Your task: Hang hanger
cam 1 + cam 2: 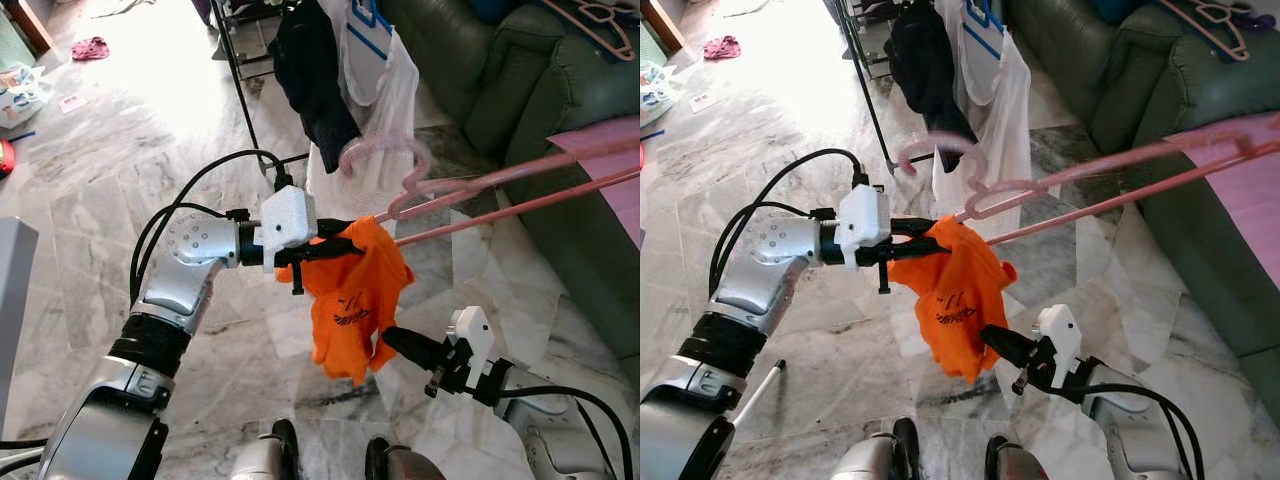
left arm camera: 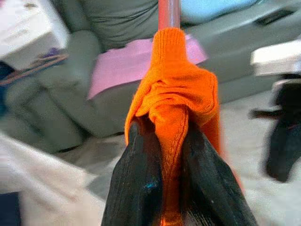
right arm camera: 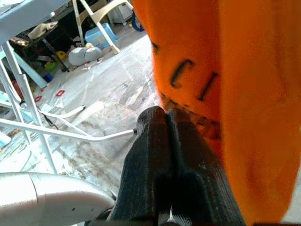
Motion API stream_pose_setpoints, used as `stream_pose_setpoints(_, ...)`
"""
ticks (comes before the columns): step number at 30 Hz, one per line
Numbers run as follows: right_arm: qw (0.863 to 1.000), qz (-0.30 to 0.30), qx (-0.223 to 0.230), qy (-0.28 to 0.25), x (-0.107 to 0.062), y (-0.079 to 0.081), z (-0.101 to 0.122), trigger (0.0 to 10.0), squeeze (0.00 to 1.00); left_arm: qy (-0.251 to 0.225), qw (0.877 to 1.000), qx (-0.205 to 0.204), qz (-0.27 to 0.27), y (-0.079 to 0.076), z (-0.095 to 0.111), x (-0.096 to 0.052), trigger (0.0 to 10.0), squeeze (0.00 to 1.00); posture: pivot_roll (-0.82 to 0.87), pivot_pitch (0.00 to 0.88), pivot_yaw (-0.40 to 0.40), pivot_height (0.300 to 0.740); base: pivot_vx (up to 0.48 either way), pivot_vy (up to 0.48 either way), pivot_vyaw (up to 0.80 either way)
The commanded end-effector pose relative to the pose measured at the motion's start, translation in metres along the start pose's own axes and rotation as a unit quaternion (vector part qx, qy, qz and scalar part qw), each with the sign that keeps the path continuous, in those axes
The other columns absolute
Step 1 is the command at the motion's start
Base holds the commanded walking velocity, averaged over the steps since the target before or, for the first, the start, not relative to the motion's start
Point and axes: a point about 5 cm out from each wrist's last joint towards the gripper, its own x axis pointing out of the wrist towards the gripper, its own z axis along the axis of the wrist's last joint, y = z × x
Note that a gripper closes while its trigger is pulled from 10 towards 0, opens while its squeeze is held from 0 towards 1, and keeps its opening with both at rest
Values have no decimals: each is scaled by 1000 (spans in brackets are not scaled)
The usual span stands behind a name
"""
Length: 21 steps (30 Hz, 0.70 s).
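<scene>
- Pink hanger (image 1: 500, 190) held up in the air above the marble floor (image 1: 120, 170), its long axis running from the middle of the scene out toward the robot's right, over the green sofa (image 1: 560, 120).
- Hook of the hanger (image 1: 375, 150) curled at the inner end, pointing toward the clothes rack (image 1: 240, 90) with its dark and white garments.
- Orange garment (image 1: 355, 290) draped over the inner end of the hanger, hanging down with dark lettering on the front.
- Left gripper (image 1: 330, 250) at the top of the orange garment, fingers (image 2: 141, 188) closed narrowly on a fold of the cloth; in the left wrist view, the hanger's bar seen rising beyond the fold.
- Right gripper (image 1: 395, 340) lower, at the bottom edge of the orange garment, fingers (image 3: 155, 155) pressed together with no gap, touching the hem; could not tell if any cloth was pinched between them.
- Pink sheet (image 1: 620, 180) lay on the sofa, under the far end of the hanger.
</scene>
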Motion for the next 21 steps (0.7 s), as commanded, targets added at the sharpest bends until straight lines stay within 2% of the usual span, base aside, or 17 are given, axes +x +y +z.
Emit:
stream_pose_setpoints(1, 1000, 5, 3, 7, 0, 7, 0, 0, 0, -2, 999, 52, 15, 8, 6, -1, 0, 0, -21, 250, 88, 740, 0, 0, 0)
stream_pose_setpoints(4, 1000, 2, -1, 14, 0, 7, 0, 0, 0, -9, 998, 61, 26, 11, 7, 0, 0, 0, -22, 249, 87, 740, 0, 0, 0)
stream_pose_setpoints(5, 1000, -5, -2, 26, -2, 6, -3, 0, 0, -15, 996, 81, 33, 14, 9, 1, 0, 0, -22, 249, 86, 740, 0, 0, 0)
stream_pose_setpoints(6, 999, -9, 0, 32, -4, 4, -4, 314, 102, -15, 995, 87, 34, 15, 9, 1, 0, 0, -21, 248, 86, 740, 0, 0, 0)
stream_pose_setpoints(7, 999, -17, 0, 45, -7, 2, -7, 10000, 1000, -13, 994, 99, 34, 18, 10, 0, 0, 0, -20, 247, 86, 740, 0, 0, 0)
stream_pose_setpoints(13, 995, -32, -24, 93, -18, -7, -15, 10000, 1000, -8, 994, 112, 18, 22, 11, -1, 0, 0, -19, 248, 86, 740, 0, 0, 0)
stream_pose_setpoints(16, 986, -60, -65, 141, -32, -23, -19, 10000, 1000, -6, 995, 99, -8, 21, 8, -3, 0, 0, -20, 250, 86, 740, 0, 0, 0)
stream_pose_setpoints(21, 981, -80, -82, 158, -46, -36, -16, 10000, 1000, -8, 995, 95, -16, 18, 4, -3, 0, 0, -17, 252, 84, 740, 0, 0, 0)
